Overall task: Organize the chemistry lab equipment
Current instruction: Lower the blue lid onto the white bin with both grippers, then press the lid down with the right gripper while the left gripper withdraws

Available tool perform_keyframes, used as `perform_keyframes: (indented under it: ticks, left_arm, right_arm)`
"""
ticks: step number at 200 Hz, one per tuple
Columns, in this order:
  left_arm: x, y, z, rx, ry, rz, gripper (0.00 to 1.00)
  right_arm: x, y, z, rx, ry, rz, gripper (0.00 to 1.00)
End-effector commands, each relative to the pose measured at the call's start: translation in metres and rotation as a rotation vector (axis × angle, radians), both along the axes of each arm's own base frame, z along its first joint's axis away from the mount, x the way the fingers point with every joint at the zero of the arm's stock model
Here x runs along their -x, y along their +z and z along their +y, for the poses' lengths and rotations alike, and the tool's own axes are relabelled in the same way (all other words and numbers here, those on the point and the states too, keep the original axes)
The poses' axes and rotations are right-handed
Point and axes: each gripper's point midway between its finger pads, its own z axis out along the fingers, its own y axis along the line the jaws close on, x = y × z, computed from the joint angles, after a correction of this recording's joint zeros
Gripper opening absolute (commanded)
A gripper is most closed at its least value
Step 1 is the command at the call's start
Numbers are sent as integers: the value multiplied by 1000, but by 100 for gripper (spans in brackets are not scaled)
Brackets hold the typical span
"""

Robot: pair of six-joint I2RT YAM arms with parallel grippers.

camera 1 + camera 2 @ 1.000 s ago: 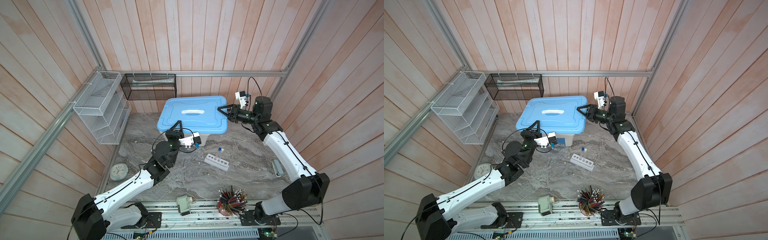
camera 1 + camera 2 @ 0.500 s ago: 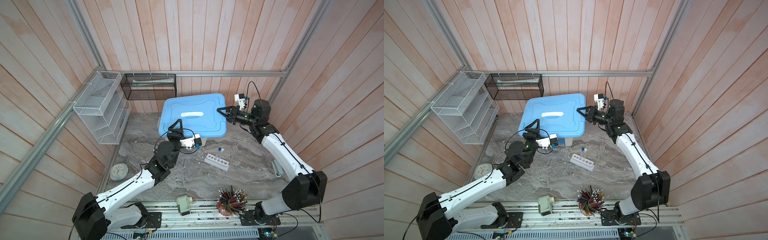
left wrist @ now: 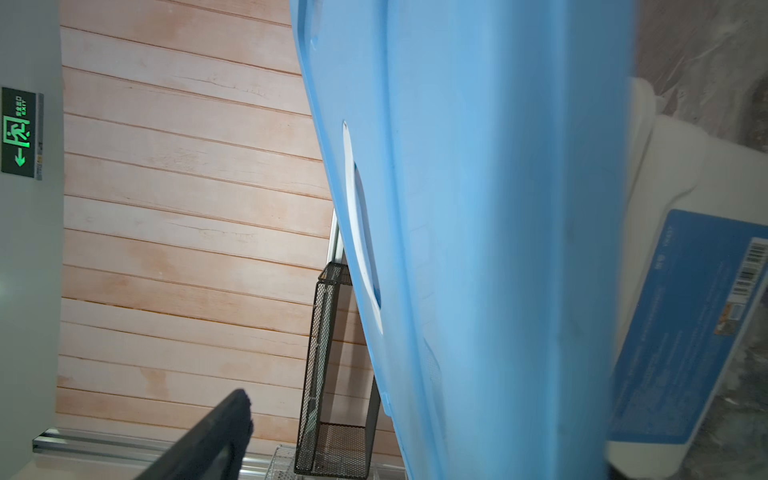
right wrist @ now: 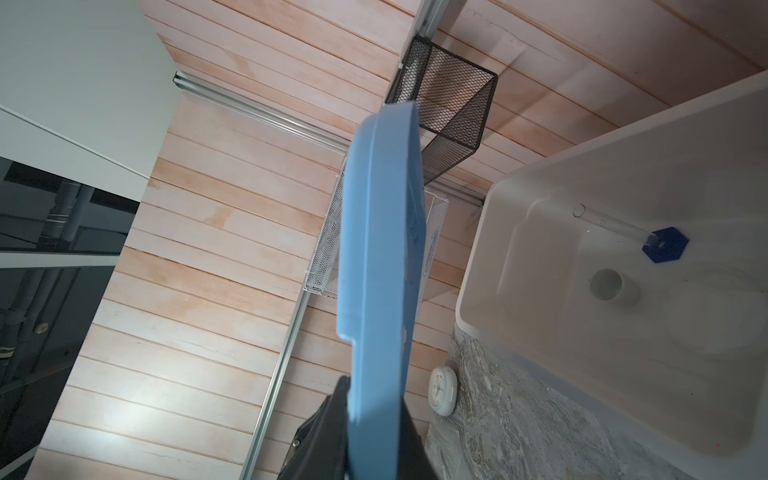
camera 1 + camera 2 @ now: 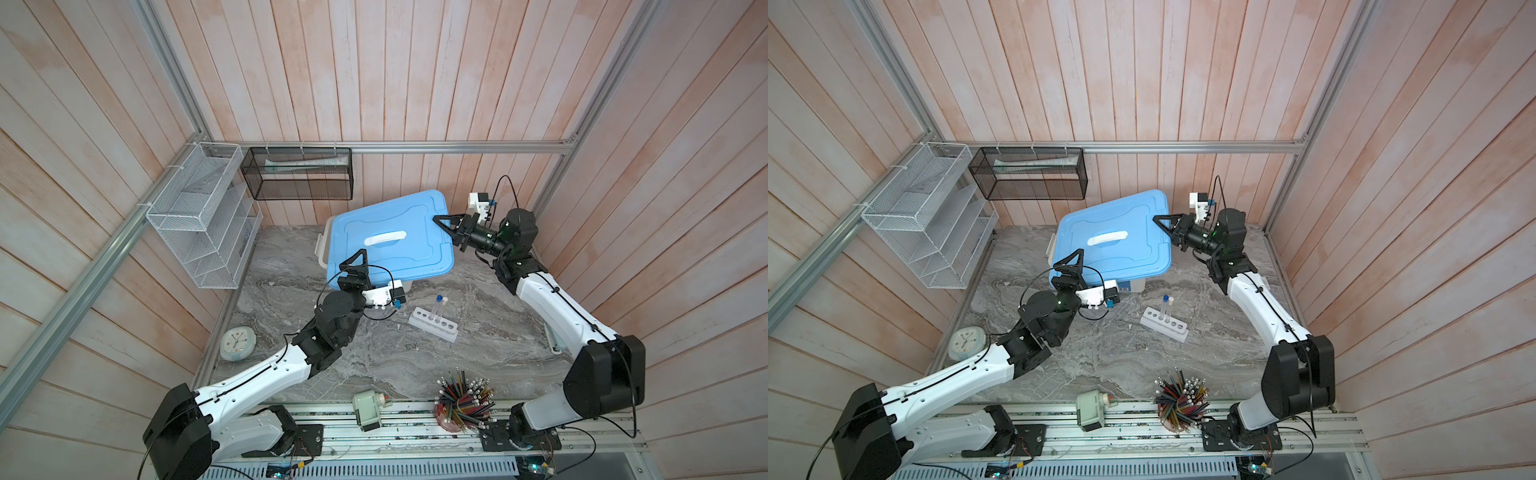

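left tool (image 5: 353, 259): released, beside blue lid (image 5: 415, 249) | right tool (image 5: 442, 226): clamped on blue lid edge, lid tilted above white bin (image 5: 321, 249)

The left arm reaches forward from its base with the elbow bent and the wrist raised, and the left gripper (image 5: 353, 258) points away from the base, its jaws spread wide and gripping nothing. The right arm stretches forward, then bends inward at the wrist, holding the right gripper (image 5: 443, 226) level and clamped on the edge of the blue lid (image 5: 415, 257)
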Motion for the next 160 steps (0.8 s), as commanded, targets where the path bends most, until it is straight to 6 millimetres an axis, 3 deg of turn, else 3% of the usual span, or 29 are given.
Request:
perform_keyframes:
  ticks: [1,96,160]
  left_arm:
    - [8,1,1,91,-17,25,99]
    - [9,-25,-6,116,-39,106,100]
    - [16,-40,3,170,-7,182,100]
  right_arm:
    - [-14,5,-2,-50,-39,-45,14]
    - [-28,-11,5,-155,-33,42,11]
    - [-48,-30,10,-174,-27,77,11]
